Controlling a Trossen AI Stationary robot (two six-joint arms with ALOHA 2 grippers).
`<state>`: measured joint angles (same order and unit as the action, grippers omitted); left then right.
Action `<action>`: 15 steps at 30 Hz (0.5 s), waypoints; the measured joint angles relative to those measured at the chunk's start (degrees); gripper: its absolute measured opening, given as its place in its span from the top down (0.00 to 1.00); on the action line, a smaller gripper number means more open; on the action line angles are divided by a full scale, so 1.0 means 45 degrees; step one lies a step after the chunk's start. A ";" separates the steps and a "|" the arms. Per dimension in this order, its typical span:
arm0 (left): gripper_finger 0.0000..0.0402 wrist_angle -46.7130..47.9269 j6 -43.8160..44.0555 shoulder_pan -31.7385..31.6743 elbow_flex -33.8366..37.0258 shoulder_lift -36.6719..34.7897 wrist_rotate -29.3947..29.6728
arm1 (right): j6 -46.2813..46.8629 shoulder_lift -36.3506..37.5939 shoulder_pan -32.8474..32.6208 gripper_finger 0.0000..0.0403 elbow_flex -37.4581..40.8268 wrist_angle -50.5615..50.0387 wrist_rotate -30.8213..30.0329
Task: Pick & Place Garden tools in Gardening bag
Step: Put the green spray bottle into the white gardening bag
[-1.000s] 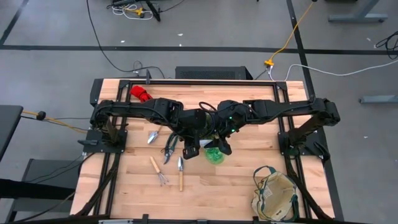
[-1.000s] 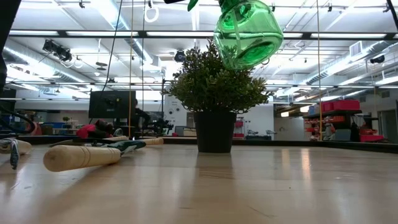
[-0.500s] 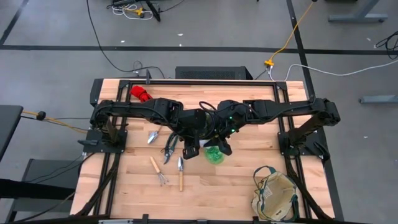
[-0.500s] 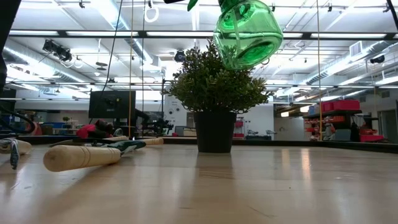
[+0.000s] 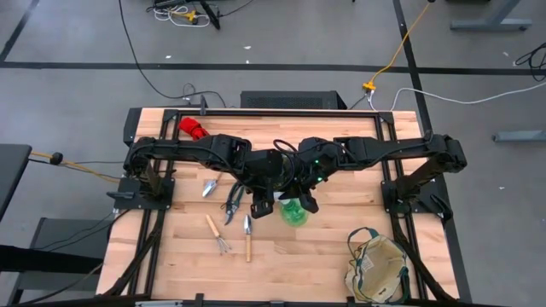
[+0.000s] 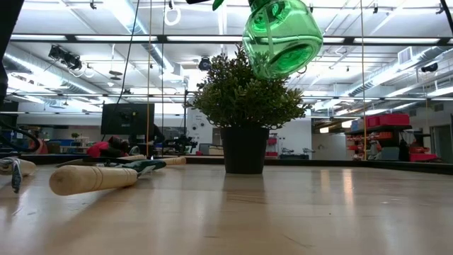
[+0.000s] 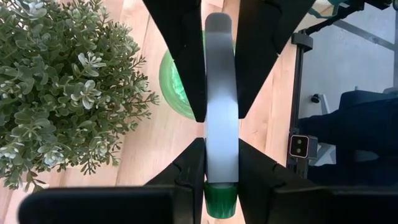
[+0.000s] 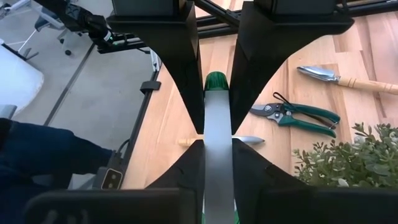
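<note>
We see both sets of jaws clamped on the white tube-like part of the green translucent round item [image 6: 282, 37]: left gripper [image 7: 221, 118] and right gripper [image 8: 217, 134] each pinch it from opposite ends at frame centre in the high view. The item hangs clear above the wooden table [image 5: 324, 247], before the bushy potted plant [image 6: 244, 106]. Beige canvas gardening bag [image 5: 378, 266] lies lower right; green-handled pruning shears [image 8: 297, 116] left of centre

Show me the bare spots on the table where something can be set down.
Free: the front middle of the table, between the small rake and the bag; also the front left corner. Crowded: the centre, where both arms, the plant and the shears cluster.
</note>
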<state>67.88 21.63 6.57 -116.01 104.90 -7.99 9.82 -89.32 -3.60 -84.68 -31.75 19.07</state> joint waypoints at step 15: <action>0.80 -0.0110 -0.0009 -0.0005 0.0000 -0.0072 -0.0266 | -0.0384 0.0106 -0.0136 0.88 0.0000 0.0029 -0.0069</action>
<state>67.38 21.59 6.55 -116.01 104.58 -9.19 8.10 -88.84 -4.21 -84.68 -31.62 18.76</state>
